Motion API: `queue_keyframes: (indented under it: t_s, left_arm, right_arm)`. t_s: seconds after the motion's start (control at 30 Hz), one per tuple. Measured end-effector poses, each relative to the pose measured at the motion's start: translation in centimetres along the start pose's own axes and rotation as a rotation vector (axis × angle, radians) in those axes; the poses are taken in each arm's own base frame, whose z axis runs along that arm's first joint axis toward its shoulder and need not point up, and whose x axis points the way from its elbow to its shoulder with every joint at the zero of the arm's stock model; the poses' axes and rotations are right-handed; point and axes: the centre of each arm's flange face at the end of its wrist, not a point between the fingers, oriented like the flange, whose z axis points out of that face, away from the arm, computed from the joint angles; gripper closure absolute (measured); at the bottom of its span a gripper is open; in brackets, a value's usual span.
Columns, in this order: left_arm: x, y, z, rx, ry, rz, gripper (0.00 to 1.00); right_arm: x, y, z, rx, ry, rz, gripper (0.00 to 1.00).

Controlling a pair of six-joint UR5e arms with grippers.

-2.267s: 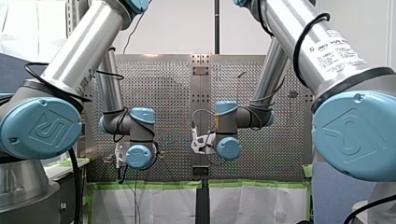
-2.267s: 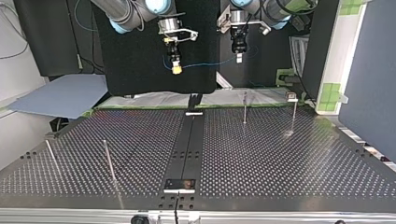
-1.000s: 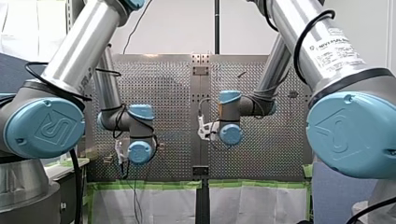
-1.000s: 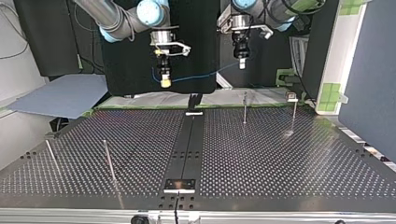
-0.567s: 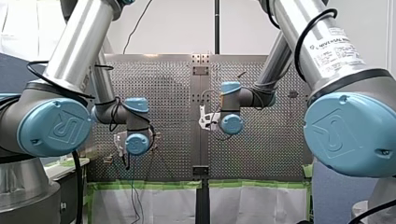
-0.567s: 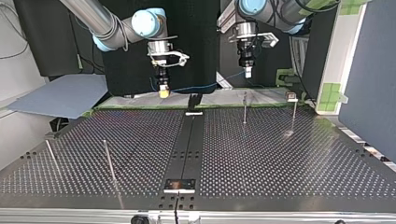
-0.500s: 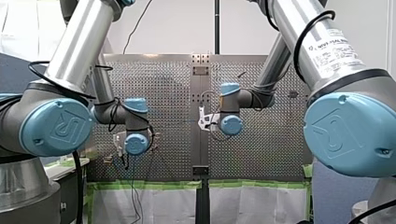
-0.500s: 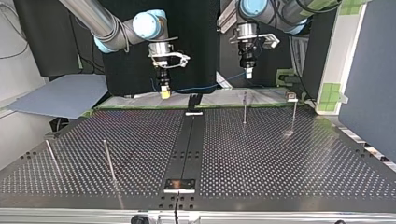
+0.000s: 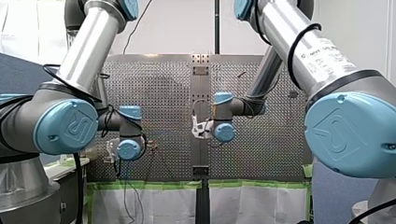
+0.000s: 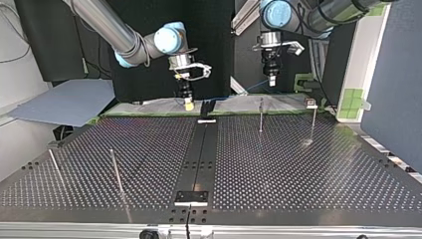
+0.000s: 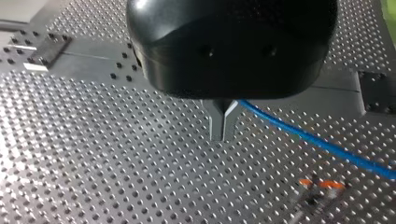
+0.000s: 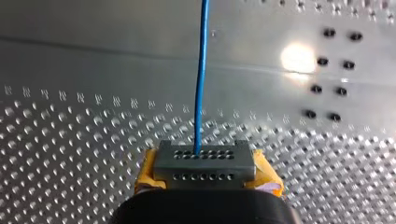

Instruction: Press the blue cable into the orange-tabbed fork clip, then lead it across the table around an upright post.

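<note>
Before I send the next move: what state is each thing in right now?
left gripper: shut on the blue cable
right gripper: shut on the blue cable
blue cable: strung between both grippers, off the table
orange-tabbed fork clip: no cable in it
post: upright, no cable around it

Thin upright posts [image 10: 260,115], open table [image 10: 298,174] between

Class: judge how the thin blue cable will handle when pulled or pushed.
Probably floppy: the thin blue cable runs straight only while taut from my right gripper. Likely light, being so thin beside my left gripper; pushing should buckle it.
</note>
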Motion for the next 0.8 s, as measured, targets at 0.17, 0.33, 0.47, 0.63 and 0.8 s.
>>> queue_keyframes:
  t_s: [0.17, 0.33, 0.47, 0.63, 0.8]
  left_arm:
    - [1.5, 0.7, -0.1, -0.01, 0.027, 0.007, 1.0]
    - [2.9, 1.1, -0.6, -0.015, 0.06, 0.018, 1.0]
    - [3.2, 1.2, -0.6, -0.009, 0.067, 0.019, 1.0]
    - [3.2, 0.9, -0.5, 0.014, 0.057, 0.019, 1.0]
    - [3.1, 0.6, -0.3, 0.041, 0.045, 0.033, 1.0]
  right_arm:
    - [-1.5, -0.8, 1.1, 0.0, -0.02, -0.022, 1.0]
    - [-3.1, -1.2, 1.9, -0.012, -0.06, -0.041, 1.0]
    - [-4.7, -1.2, 2.2, -0.034, -0.102, -0.056, 1.0]
    - [-7.7, -1.2, 1.2, -0.06, -0.183, -0.081, 1.0]
    - [-10.2, -1.1, 0.0, -0.083, -0.247, -0.104, 1.0]
